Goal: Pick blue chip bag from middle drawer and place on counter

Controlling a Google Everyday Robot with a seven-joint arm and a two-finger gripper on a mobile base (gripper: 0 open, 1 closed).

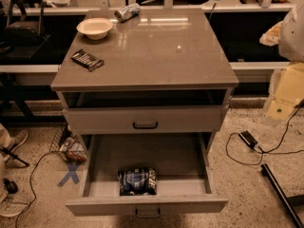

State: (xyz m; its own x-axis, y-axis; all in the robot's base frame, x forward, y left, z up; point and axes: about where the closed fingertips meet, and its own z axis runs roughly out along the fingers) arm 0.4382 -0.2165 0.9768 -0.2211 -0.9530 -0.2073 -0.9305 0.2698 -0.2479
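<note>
The blue chip bag (137, 181) lies crinkled in the front middle of the open middle drawer (147, 204), which is pulled far out at the bottom of the cabinet. The counter (156, 51) is the glossy grey-brown top of the cabinet. My gripper (272, 34) is at the far right edge of the view, higher than the counter, on a white arm. It is well to the right of the cabinet, far above the drawer, and holds nothing that I can see.
On the counter stand a white bowl (95, 27) at the back left, a silver can (127, 12) lying behind it and a flat dark packet (87, 59) at the left. A closed drawer front (145, 120) sits above the open one. Cables (247, 141), a black bar (282, 194) and clutter (71, 148) lie on the floor.
</note>
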